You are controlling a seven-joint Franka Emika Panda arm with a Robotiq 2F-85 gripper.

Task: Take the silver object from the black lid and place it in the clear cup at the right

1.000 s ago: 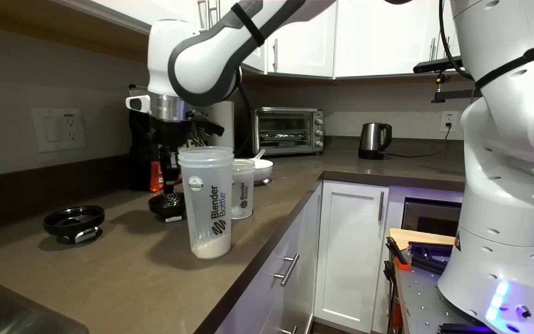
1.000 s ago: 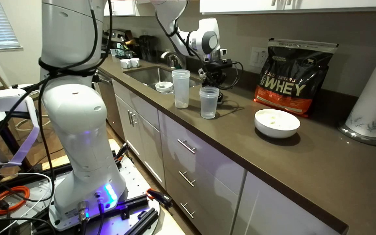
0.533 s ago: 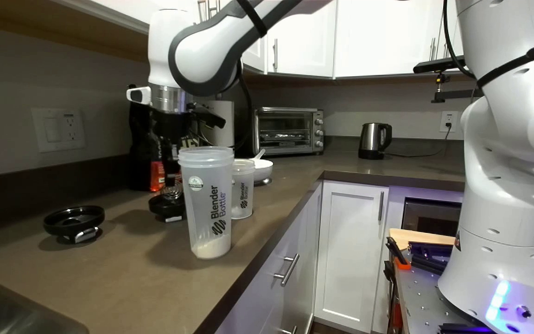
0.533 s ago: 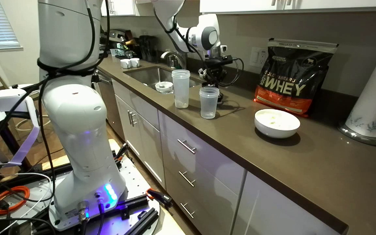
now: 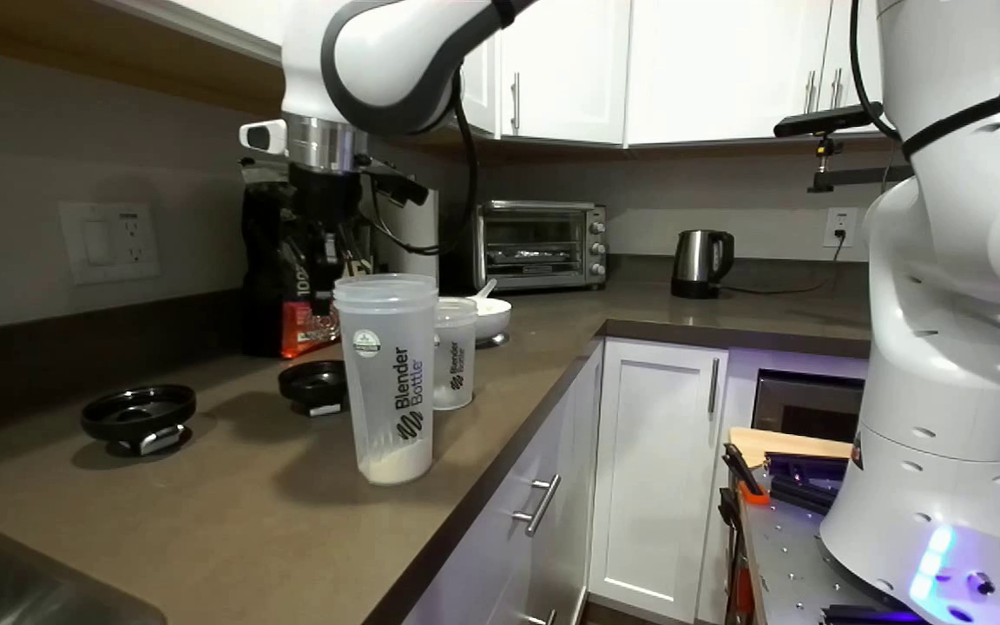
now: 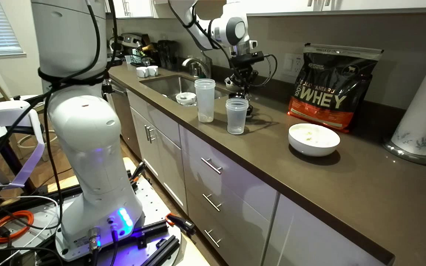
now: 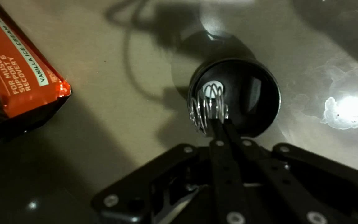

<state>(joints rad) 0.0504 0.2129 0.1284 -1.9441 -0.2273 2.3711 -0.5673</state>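
Observation:
My gripper is shut on the silver object, a wire whisk ball. In the wrist view the fingertips are nearly together on the coils. The whisk ball hangs above the black lid, apart from it. The lid is upturned on the counter below the gripper. The clear cup, smaller and whitish, stands upright beside the lid. It also shows in an exterior view, partly hidden behind the bigger cup.
The bigger cup with dark lettering and powder stands nearer the sink. Another black lid lies to its side. A whey bag, a white bowl and a paper towel roll stand along the counter.
My gripper has risen, lifting the whisk ball up out of the black lid. The cups and lids have not moved.

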